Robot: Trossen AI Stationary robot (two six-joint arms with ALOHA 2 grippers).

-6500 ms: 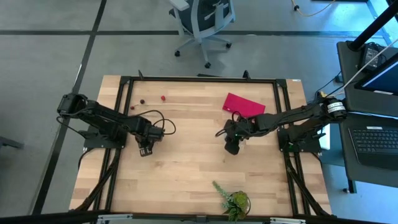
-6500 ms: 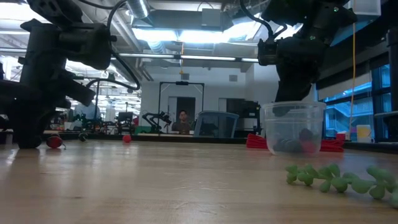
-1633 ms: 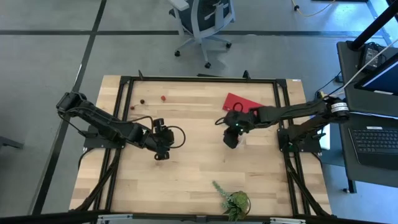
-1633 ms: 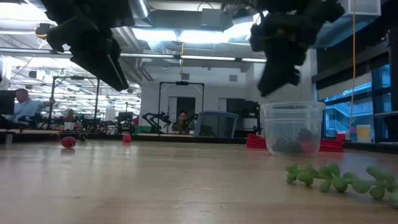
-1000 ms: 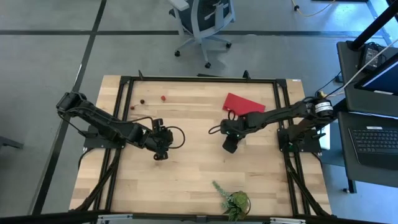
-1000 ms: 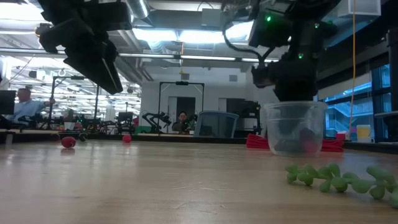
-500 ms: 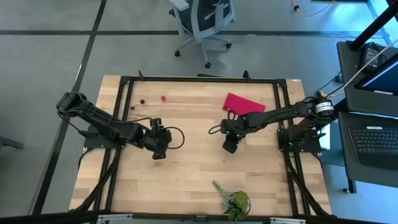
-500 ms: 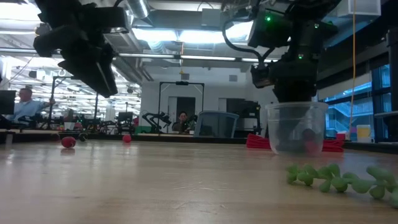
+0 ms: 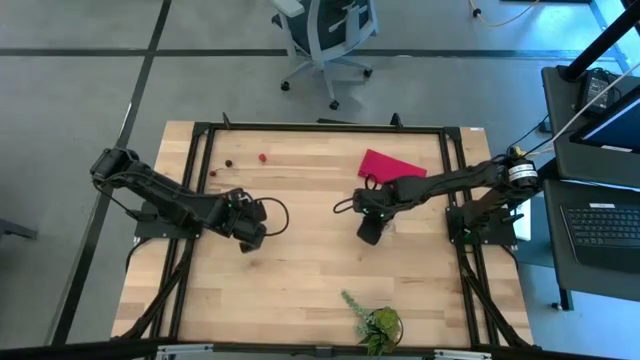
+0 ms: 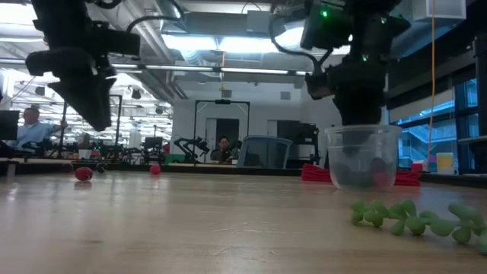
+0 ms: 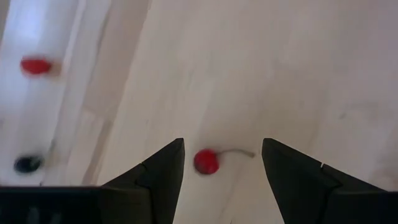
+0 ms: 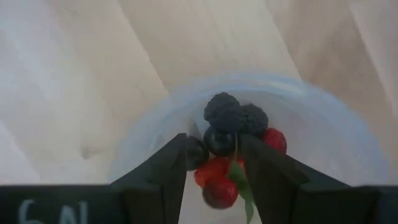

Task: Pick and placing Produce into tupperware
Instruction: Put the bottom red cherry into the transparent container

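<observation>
Cherry (image 11: 206,162): lies on the desk (image 9: 320,270), seen between the left gripper (image 11: 222,167)'s spread fingers, empty, closer to one of them; its stem runs across toward the other.
Nearer arm: the left one, poised above the desk, not yet over it.
Right gripper (image 12: 213,163): fingers apart, holding nothing, over the cup (image 10: 363,156).
Cup: already holds dark and red berries (image 12: 231,127).
Loose fruit: a few more near the far left edge (image 9: 262,157).
</observation>
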